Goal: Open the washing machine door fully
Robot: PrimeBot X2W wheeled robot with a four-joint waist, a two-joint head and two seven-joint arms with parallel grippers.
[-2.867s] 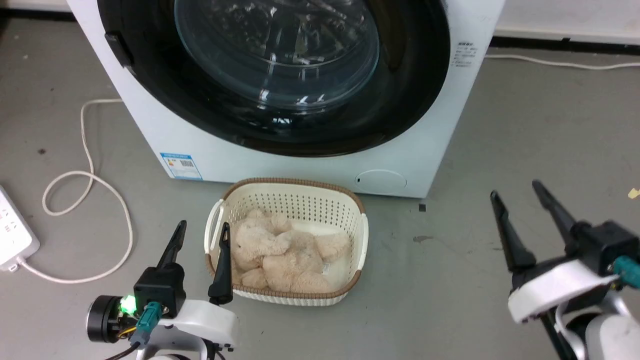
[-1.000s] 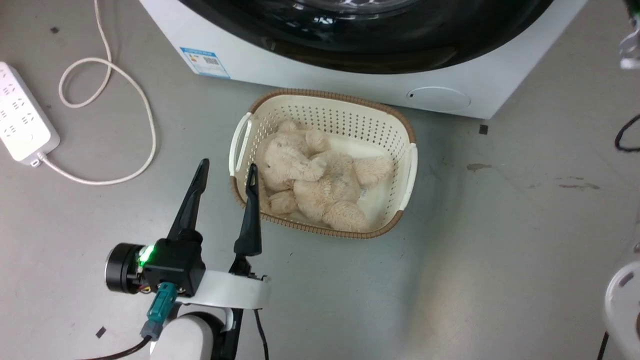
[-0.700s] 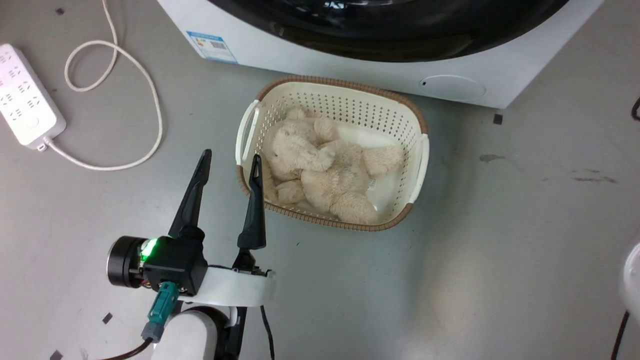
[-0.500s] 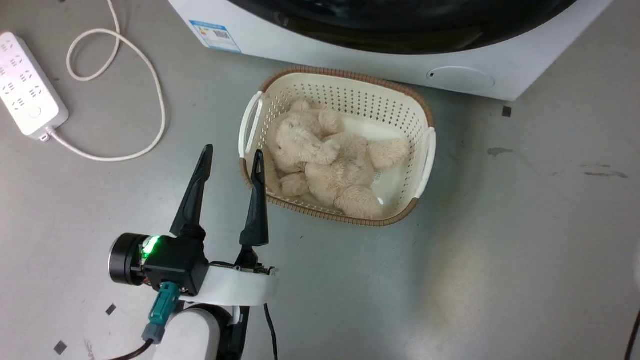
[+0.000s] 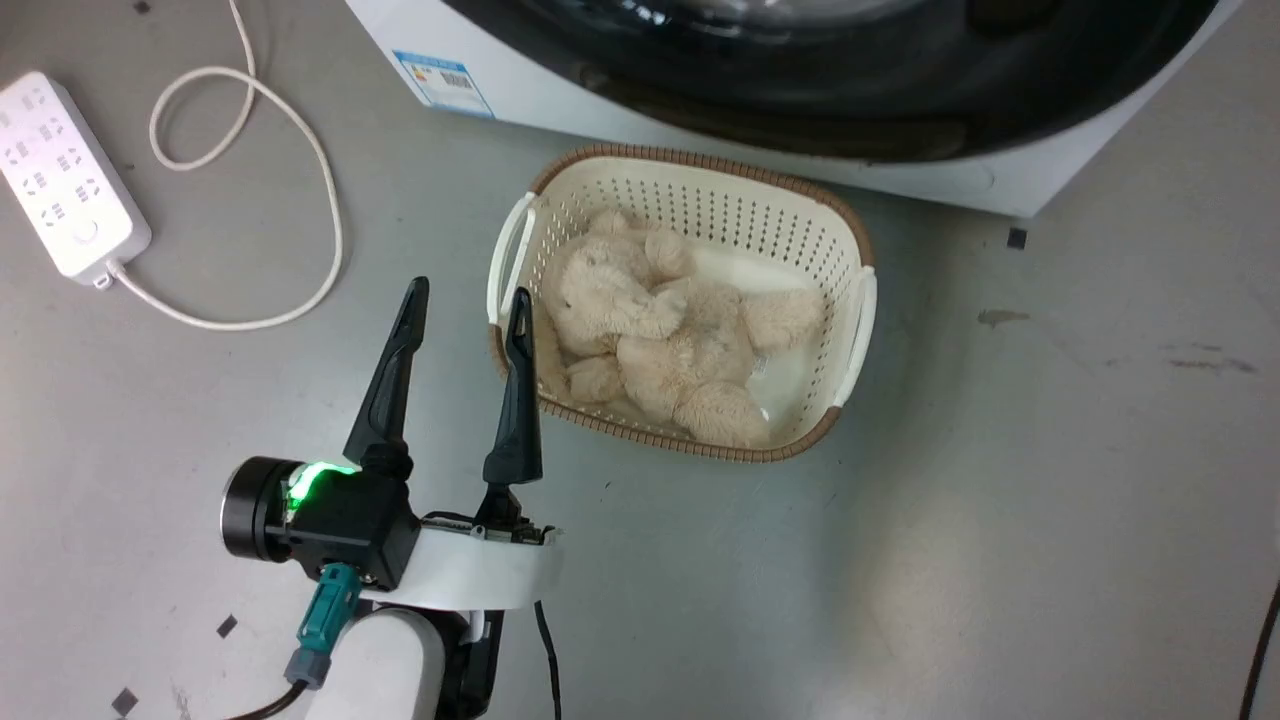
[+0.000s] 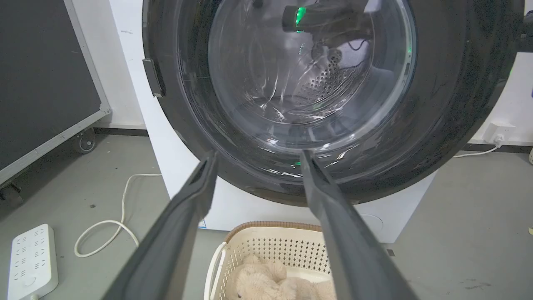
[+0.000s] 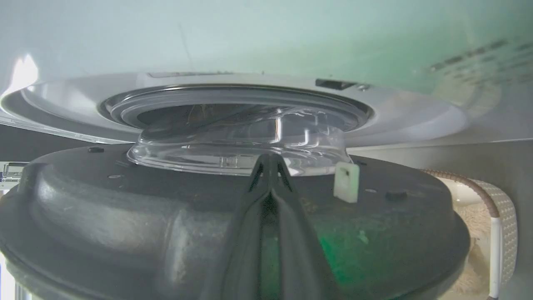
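1. The washing machine door [image 6: 437, 125] is only ajar, not swung wide. The right wrist view shows a gap between its dark inner side and the white front of the washing machine [image 5: 520, 85], and the glass bowl [image 7: 237, 146] bulges toward the drum mouth [image 7: 233, 112].
2. The right hand [image 7: 270, 160] sits in that gap with its fingers pressed together on nothing. It lies along the door's inner side, tips at the foot of the bowl. Can't tell if it actually touches.
3. The left hand [image 5: 468, 290] is spread wide and empty, well above the floor [image 5: 1000, 500], just beside the left edge of the basket [image 5: 700, 200] and pointing at the door.
4. The basket sits on the floor right in front of the machine with a plush toy [image 5: 650, 340] inside. A power strip [image 5: 70, 180] lies off to the left.
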